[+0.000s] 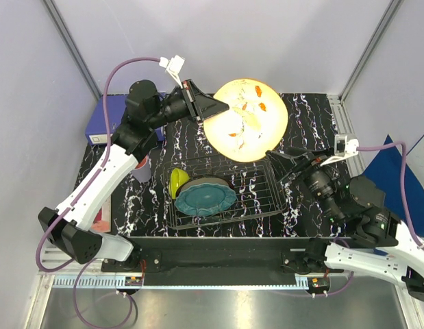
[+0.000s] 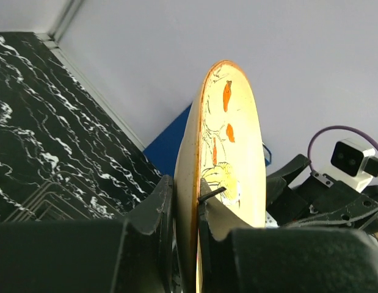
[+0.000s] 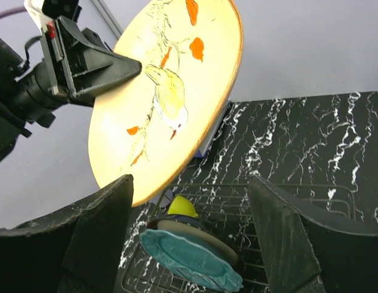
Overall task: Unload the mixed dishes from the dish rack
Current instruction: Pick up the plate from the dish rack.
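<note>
One large round yellow plate, painted with a bird and several orange marks, was held up in the air above the far end of the dish rack, tilted on edge with its painted face turned toward the right arm. The left hand was clenched on the plate's rim, one finger on each face, as the left wrist view showed edge-on. The right hand was released and held nothing. Its two fingers were spread wide just beside the plate's lower right rim, and whether they touched it could not be told. The single wire dish rack sat in the middle of the black marbled table. Three dishes were plainly visible in its left half: one teal scalloped plate lying nearly flat, one small yellow-green bowl standing on edge just beside the plate's left rim, and one brown-grey plate just behind the teal one. The rack's right half showed bare wire. One lavender cup stood on the table left of the rack, partly hidden by the left arm. One salmon-pink piece showed near the table's left edge, mostly hidden. One blue ring binder lay at the far left corner.
</note>
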Controlling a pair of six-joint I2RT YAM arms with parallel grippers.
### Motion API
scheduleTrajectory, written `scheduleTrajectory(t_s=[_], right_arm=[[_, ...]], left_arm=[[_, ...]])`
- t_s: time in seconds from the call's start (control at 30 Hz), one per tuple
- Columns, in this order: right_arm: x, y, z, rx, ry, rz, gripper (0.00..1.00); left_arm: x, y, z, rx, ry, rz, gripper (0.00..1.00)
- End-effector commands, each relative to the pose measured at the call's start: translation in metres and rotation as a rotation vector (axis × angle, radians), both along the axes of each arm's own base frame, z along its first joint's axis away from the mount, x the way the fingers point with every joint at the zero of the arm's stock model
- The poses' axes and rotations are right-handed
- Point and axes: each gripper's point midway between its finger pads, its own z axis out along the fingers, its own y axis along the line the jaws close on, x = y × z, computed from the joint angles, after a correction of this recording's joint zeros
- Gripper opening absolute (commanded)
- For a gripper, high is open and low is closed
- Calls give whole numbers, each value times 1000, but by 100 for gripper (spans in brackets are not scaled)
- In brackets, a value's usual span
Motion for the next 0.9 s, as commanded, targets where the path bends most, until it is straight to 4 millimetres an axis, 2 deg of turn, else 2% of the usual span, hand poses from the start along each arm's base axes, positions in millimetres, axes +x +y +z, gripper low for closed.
scheduleTrajectory(t_s=[0.0, 0.27, 0.4, 0.43, 0.47, 0.5, 0.53, 0.57, 0.63, 0.67, 0.7, 0.77, 0.87], right_arm=[[4, 5, 30, 34, -59, -10, 84], [17, 26, 31, 24, -71, -21, 84], [23, 36, 43, 41, -92, -13, 82], [26, 35, 48, 49, -97, -22, 80], [30, 43, 46, 41, -93, -7, 78], [32, 45, 48, 47, -94, -1, 74], [39, 43, 50, 51, -94, -14, 64], [41, 51, 47, 62, -80, 15, 57], [50, 51, 46, 72, -69, 11, 43], [52, 56, 42, 75, -55, 24, 29], [53, 58, 41, 75, -50, 26, 22], [58, 60, 38, 69, -40, 17, 0], [64, 64, 34, 50, -29, 4, 0]], left_arm=[[-38, 11, 87, -210, -221, -87, 0], [-42, 9, 78, -210, -213, -118, 0], [-45, 10, 75, -208, -212, -126, 0], [-45, 10, 72, -206, -208, -127, 0], [-47, 10, 72, -208, -212, -128, 0], [-47, 11, 72, -207, -213, -126, 0], [-47, 11, 69, -203, -211, -126, 0], [-47, 11, 68, -202, -214, -124, 0], [-46, 11, 64, -195, -212, -121, 0], [-46, 11, 63, -192, -212, -115, 0], [-45, 12, 63, -187, -214, -109, 0], [-42, 14, 61, -178, -218, -92, 0], [-37, 17, 61, -176, -225, -58, 3]])
